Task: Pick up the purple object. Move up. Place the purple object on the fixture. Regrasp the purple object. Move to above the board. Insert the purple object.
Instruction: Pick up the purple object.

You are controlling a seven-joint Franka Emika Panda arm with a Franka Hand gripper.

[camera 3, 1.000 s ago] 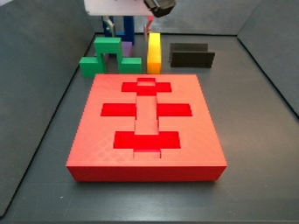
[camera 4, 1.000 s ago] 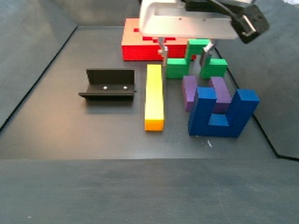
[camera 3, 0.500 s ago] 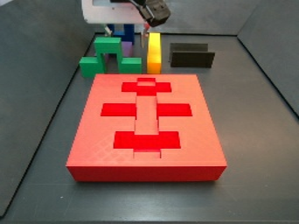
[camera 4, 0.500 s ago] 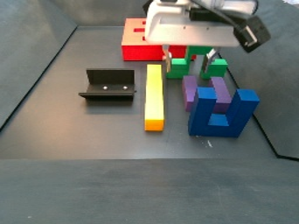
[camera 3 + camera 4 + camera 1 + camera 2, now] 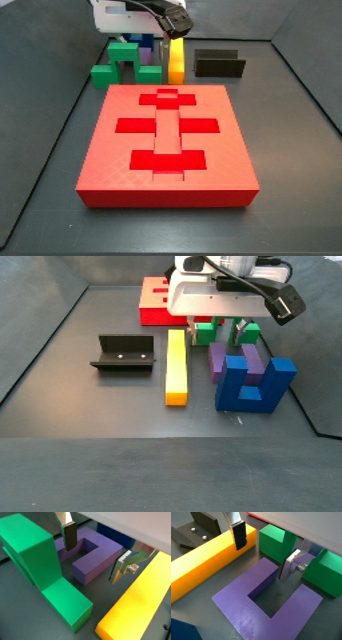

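Both wrist views show the pincer (image 5: 264, 554) released, straddling one prong of the purple object (image 5: 271, 609). The pick-up is in hand; lowering and clenching are judged next.

A: Where do the side cameras sit?

B: One looks down from the near end of the board (image 5: 167, 145), facing the gripper (image 5: 150, 48) at the far end. Its opposite looks back from behind the blue block (image 5: 254, 383), with the board (image 5: 159, 304) far off.

A: And the wrist views?

B: Both look down close between the fingers (image 5: 67, 534) (image 5: 238, 535), sharing the purple object (image 5: 93, 554) (image 5: 271, 607), the yellow bar (image 5: 137, 602) (image 5: 208, 564) and the green block (image 5: 37, 567) (image 5: 298, 549).
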